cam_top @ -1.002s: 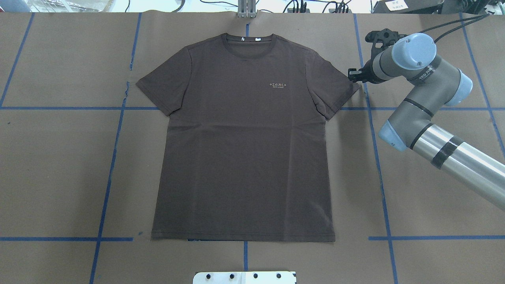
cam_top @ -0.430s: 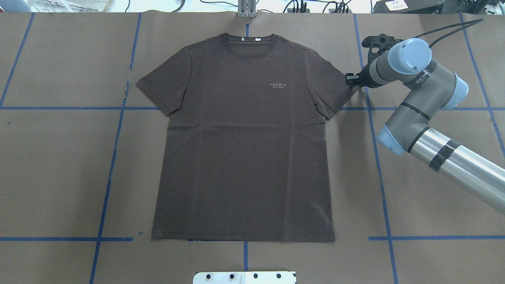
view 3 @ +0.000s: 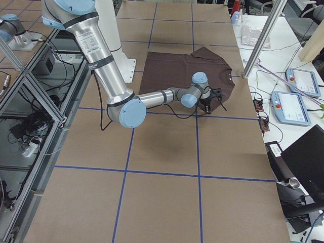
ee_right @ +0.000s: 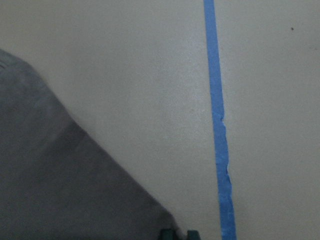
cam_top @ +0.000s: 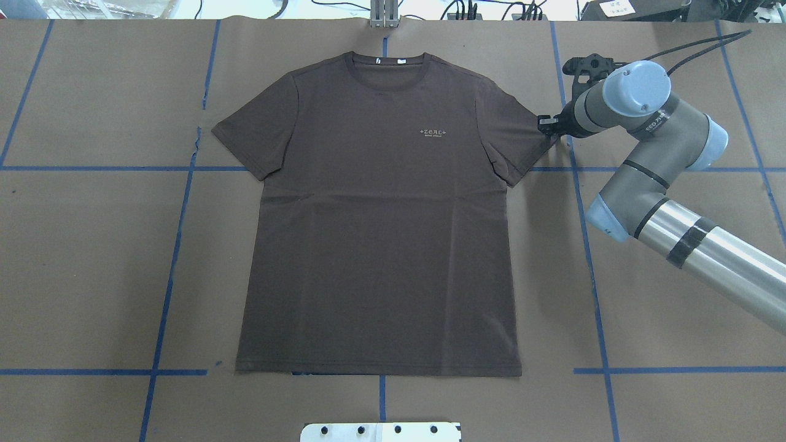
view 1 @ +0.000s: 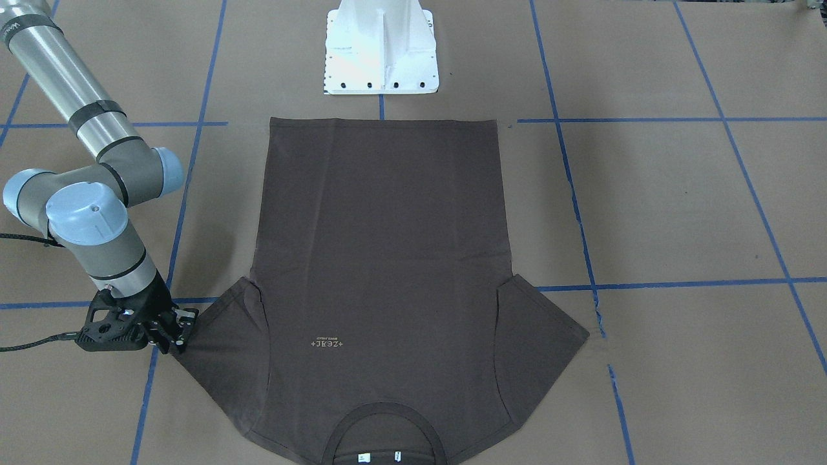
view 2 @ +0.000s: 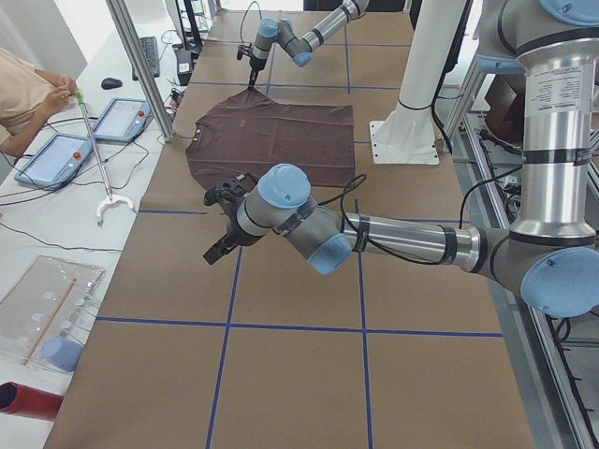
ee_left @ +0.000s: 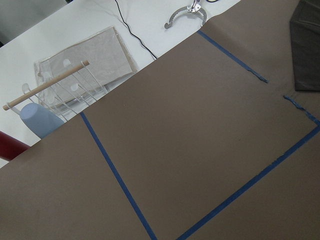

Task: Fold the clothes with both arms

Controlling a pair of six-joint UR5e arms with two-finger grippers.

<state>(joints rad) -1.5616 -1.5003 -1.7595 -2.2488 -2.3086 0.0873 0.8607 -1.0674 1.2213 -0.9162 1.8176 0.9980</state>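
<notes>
The dark brown T-shirt (cam_top: pixel 381 233) lies flat and face up on the brown paper, collar at the far edge, pale logo on the chest. My right gripper (cam_top: pixel 548 124) sits low at the tip of the shirt's right-hand sleeve (view 1: pixel 219 336), on the left side of the front-facing view (view 1: pixel 179 332). In the right wrist view its fingertips (ee_right: pixel 167 234) stand close together right at the sleeve's corner (ee_right: pixel 75 190). My left gripper (view 2: pixel 218 251) hovers over bare paper well left of the shirt, in the exterior left view only, and is wide open.
The white pedestal base (view 1: pixel 381 51) stands just in front of the shirt's hem. Blue tape lines (cam_top: pixel 178 233) grid the paper. Beyond the table's left end lie a wire rack, a blue cup (ee_left: pixel 37 120), tablets (view 2: pixel 56 154) and a person's arm (view 2: pixel 28 94).
My right gripper has barely moved, still at the sleeve's tip. The shirt has not moved.
</notes>
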